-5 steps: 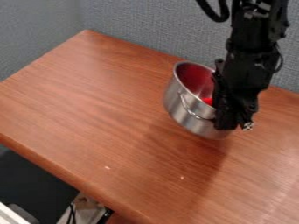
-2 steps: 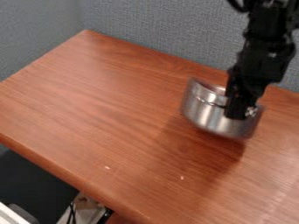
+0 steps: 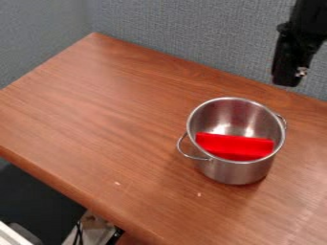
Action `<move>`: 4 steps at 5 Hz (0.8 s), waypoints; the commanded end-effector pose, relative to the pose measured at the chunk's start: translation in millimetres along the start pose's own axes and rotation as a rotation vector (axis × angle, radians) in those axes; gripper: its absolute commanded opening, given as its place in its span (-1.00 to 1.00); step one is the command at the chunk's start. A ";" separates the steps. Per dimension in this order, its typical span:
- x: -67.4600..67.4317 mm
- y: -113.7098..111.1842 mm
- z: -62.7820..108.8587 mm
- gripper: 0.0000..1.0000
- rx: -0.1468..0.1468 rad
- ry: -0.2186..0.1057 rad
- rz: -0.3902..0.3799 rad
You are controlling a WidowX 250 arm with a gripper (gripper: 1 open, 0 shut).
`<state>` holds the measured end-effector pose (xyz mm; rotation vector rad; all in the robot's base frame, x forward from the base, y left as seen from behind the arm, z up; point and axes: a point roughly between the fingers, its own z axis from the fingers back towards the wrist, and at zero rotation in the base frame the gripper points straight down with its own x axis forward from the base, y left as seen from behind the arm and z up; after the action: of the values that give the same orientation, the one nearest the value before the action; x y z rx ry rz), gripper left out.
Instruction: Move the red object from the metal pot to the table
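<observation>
One block (image 3: pixel 238 146) lies in pot (image 3: pixel 234 140) on surface (image 3: pixel 90 105), below-left of jaws. Gripper (image 3: pixel 299 71) raised, empty; jaw spread unclear. Step: retreat. Next: move further away from pot.

The metal pot (image 3: pixel 235 140) stands upright on the table (image 3: pixel 102 105), toward the 4 o'clock part of the view. The red object (image 3: pixel 236 147) lies inside the pot, across the lower half of its interior, both ends touching or nearly touching the wall. A thin wire handle hangs at the pot's 9 o'clock side. The gripper (image 3: pixel 297 75) hangs at about 2 o'clock, above and clear of the pot, empty. Its tips are dark and blurred; the jaws appear slightly parted, though this is uncertain.
</observation>
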<state>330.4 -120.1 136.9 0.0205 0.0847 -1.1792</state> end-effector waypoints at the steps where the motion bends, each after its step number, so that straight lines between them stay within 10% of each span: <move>1: 21.0 -2.1 11.7 1.00 0.037 -0.069 0.056; 4: 38.6 -28.0 -48.4 1.00 0.008 -0.085 0.286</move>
<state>316.1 -157.1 75.1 -0.0052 0.0397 -0.8827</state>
